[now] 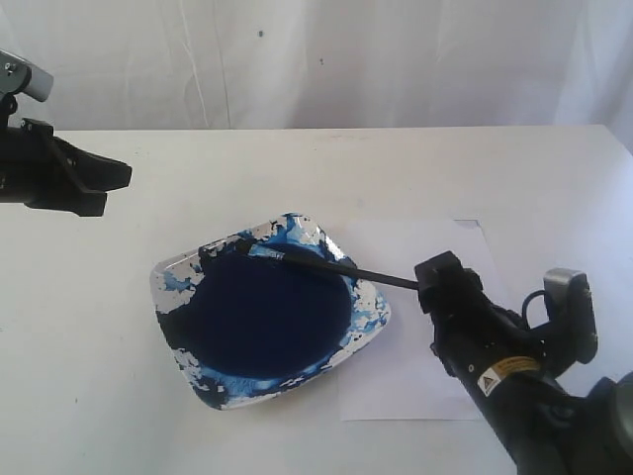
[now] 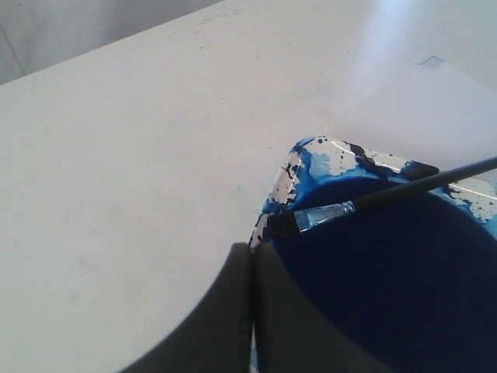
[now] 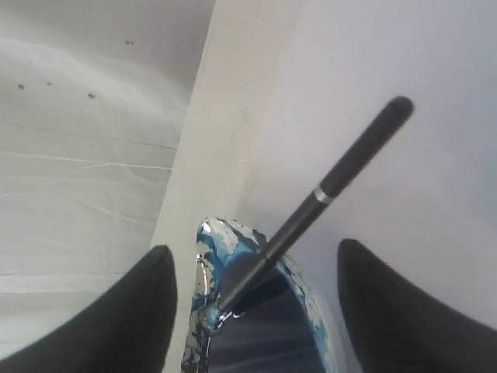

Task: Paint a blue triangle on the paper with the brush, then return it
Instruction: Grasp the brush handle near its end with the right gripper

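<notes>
My left jaws sit pressed together, well apart from the paint dish (image 1: 378, 319). The brush (image 1: 316, 263) lies across the dish, bristles at its far-left rim, handle pointing right into my part-open right jaws over the blank paper (image 1: 420, 388). I judge the right arm nearer.

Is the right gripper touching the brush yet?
Apart. The right wrist view shows the brush lying between the open fingers of the right gripper, clear gaps on both sides.

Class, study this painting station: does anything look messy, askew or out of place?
The dish rim is smeared and blotched with blue paint. The brush lies slanted across it, handle jutting over the paper, which looks unpainted.
</notes>
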Tool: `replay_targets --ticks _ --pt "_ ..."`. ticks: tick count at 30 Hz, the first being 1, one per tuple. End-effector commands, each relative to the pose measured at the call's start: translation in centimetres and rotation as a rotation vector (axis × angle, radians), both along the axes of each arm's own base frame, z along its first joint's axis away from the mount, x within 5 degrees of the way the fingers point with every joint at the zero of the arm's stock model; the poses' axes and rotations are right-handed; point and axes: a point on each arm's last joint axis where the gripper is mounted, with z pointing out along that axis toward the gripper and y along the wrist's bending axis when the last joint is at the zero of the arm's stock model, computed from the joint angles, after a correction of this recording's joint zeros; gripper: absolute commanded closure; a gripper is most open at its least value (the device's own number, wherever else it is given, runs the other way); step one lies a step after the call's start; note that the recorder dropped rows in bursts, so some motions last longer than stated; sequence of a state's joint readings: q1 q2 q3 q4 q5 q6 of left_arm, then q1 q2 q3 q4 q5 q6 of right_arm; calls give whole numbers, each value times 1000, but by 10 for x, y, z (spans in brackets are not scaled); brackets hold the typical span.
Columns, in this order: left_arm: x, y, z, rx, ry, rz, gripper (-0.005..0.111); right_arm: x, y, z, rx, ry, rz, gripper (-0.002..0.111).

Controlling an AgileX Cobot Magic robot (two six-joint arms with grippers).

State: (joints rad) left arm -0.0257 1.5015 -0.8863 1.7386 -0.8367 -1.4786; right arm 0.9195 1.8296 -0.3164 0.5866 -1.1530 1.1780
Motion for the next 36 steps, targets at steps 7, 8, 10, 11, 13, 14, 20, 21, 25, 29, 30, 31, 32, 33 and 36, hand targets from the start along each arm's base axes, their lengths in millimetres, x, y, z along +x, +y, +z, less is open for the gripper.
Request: replay_targets --ticks 7,8,10,11,13,14,20,21,25,29,30,31,32,33,36 --pt "-2 1 0 2 0 -6 107 17 17 5 -122 14 -13 50" --pt "-2 1 0 2 0 -6 107 19 17 5 -123 19 -32 50" --pt "-2 1 0 2 0 -6 107 20 15 3 -140 48 -61 50" --pt "-2 1 0 2 0 -6 107 20 15 2 -150 67 -67 50" --pt "-2 1 0 2 0 -6 107 21 15 0 -159 92 -58 50" --pt "-2 1 0 2 0 -6 107 22 14 0 -159 99 -61 50" --pt "-2 1 0 2 0 -6 107 32 13 1 -143 120 -78 50" --pt "-2 1 0 2 0 -6 107 33 14 1 -142 133 -78 50" --pt "-2 1 0 2 0 -6 107 44 15 3 -128 169 -76 50" --pt "-2 1 0 2 0 -6 107 51 19 5 -121 184 -55 50" --pt "-2 1 0 2 0 -6 107 52 21 6 -118 193 -50 50" --pt "-2 1 0 2 0 -6 107 53 22 6 -112 202 -52 50" --pt "-2 1 0 2 0 -6 107 54 24 8 -107 199 -48 50" --pt "-2 1 0 2 0 -6 107 55 25 8 -110 194 -45 50" --pt "-2 1 0 2 0 -6 107 59 27 10 -105 179 -60 50"
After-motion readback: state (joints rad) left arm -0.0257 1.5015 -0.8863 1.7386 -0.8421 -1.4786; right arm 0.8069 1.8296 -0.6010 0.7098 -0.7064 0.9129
